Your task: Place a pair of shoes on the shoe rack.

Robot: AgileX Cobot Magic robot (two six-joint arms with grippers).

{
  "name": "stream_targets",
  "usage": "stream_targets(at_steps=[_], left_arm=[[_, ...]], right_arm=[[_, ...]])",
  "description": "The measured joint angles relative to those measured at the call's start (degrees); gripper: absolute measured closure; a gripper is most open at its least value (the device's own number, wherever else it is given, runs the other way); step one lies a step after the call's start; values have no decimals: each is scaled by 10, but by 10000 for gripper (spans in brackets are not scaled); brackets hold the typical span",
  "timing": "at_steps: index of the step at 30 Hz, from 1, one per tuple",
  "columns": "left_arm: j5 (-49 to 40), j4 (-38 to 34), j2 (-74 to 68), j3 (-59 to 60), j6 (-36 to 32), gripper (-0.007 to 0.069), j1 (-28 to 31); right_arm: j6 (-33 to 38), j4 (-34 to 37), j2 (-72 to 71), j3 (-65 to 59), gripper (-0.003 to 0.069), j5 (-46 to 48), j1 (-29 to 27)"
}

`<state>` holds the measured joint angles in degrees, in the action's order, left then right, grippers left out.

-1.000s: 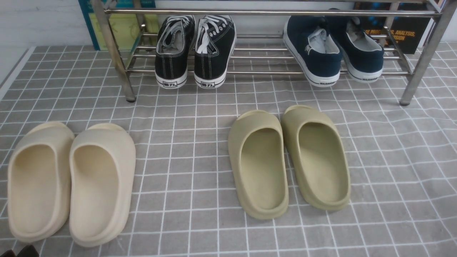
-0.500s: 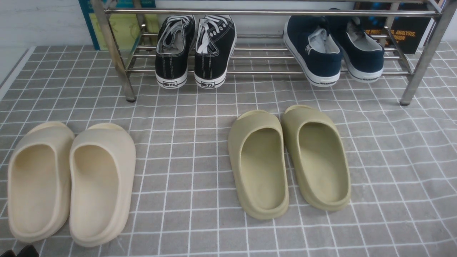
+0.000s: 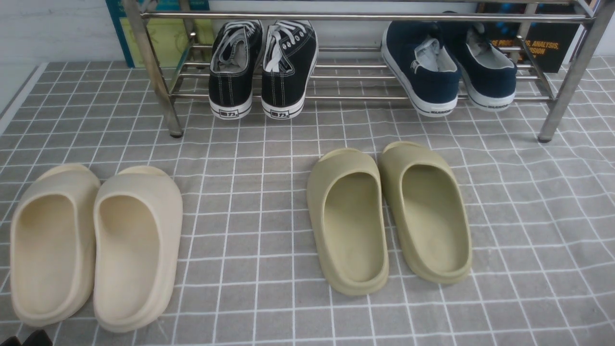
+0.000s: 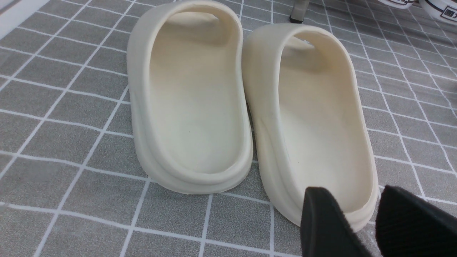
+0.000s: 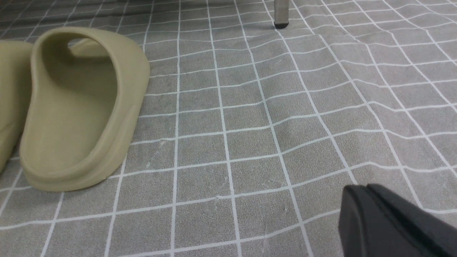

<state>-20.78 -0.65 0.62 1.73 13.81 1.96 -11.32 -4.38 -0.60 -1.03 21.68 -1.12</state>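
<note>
The pair of shoes, two navy slip-ons with white soles (image 3: 427,72) (image 3: 487,72), sits side by side on the lower shelf of the steel shoe rack (image 3: 365,17), at its right end, heels toward me. My left gripper (image 4: 353,191) stands open low over the mat, its black fingers (image 4: 321,221) just behind the heel of a cream slide (image 4: 321,125), and it grips nothing. Only its tips (image 3: 29,339) show at the front view's bottom left corner. My right gripper (image 5: 364,189) is shut and empty above bare mat, far from the rack.
Black lace-up sneakers (image 3: 262,72) stand on the rack's left part. Two cream slides (image 3: 96,245) lie front left and two olive slides (image 3: 389,216) in the middle, on a grey checked mat (image 3: 528,216). A rack leg (image 5: 281,14) stands beyond the right gripper.
</note>
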Motion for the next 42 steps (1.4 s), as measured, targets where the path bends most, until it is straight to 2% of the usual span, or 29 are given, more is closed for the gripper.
stream_targets(at_steps=[42], left_arm=[[0,0,0,0,0,386,0]], right_arm=[[-2,1,0,1,636,2,0]])
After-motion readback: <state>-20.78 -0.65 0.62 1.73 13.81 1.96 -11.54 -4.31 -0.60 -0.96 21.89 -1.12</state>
